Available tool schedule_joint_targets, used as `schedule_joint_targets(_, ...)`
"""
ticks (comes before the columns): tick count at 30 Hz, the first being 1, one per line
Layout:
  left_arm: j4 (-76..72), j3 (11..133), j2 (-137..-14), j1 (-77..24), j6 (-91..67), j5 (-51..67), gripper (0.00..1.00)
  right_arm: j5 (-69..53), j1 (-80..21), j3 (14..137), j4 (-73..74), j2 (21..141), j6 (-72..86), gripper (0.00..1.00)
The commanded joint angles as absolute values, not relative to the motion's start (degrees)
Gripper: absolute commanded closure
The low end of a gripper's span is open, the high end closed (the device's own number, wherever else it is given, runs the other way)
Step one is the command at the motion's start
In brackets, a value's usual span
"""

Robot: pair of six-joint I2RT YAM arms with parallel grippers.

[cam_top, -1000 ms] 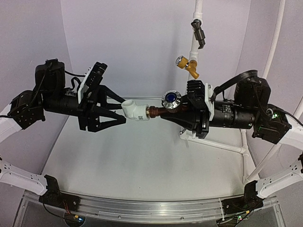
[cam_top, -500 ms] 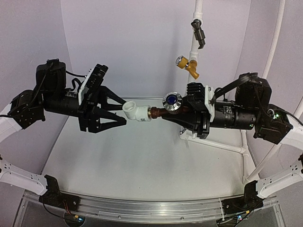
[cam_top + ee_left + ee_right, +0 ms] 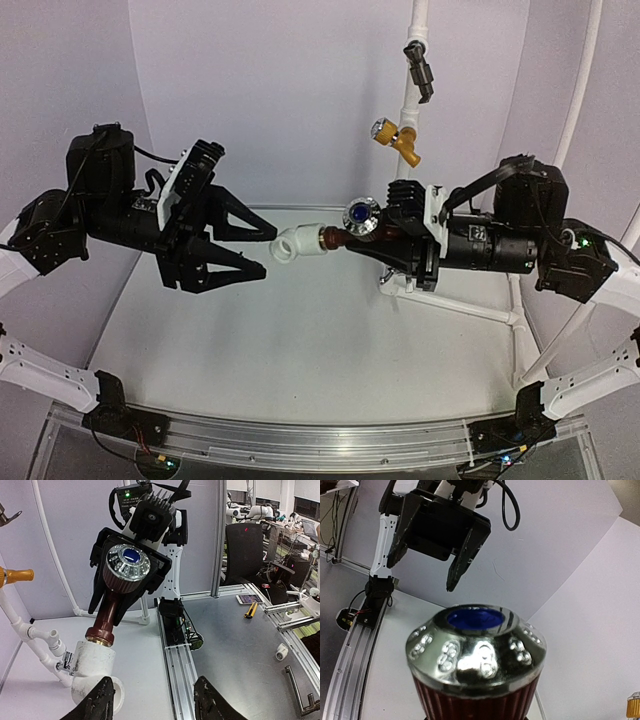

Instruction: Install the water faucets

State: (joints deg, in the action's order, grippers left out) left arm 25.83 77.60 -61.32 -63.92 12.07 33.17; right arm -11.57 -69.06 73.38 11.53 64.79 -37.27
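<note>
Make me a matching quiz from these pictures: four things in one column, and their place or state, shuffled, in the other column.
Things:
1. brown tap
2. white elbow
3. yellow-brass valve
4. left gripper

Places or states:
A. jaws spread open
B. mounted on the upright white pipe at the back
C. clamped in the right gripper
D. fitted on the tap's threaded end

Pairs: 1-C, 2-D, 3-B, 4-A.
</note>
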Motion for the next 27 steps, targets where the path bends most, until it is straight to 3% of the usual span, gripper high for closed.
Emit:
schedule_joint_targets(1,26.99,80.49,-62.35,-64.96,13.17,32.22,0.46,-10.69,-68.97,76.29,8.32,64.50,-39.82,1.00)
schedule_joint_targets(7,26.36,78.56,-61.78,-65.52,9.94,30.69,0.42,-12.76,-68.97,77.56,7.73,63.85,-51.66,1.00)
schedule_joint_targets(15,23.91,75.05,-58.78,-62.60,-5.02,27.21,0.14,-17.65,-68.95,72.03,7.82,58.23,-74.12,1.00)
schedule_joint_targets(27,17.53,77.32,-68.49,-57.39,-21.72,51.86,0.14,-26.26,-68.99,68.14,6.39,56.36,-90.07,1.00)
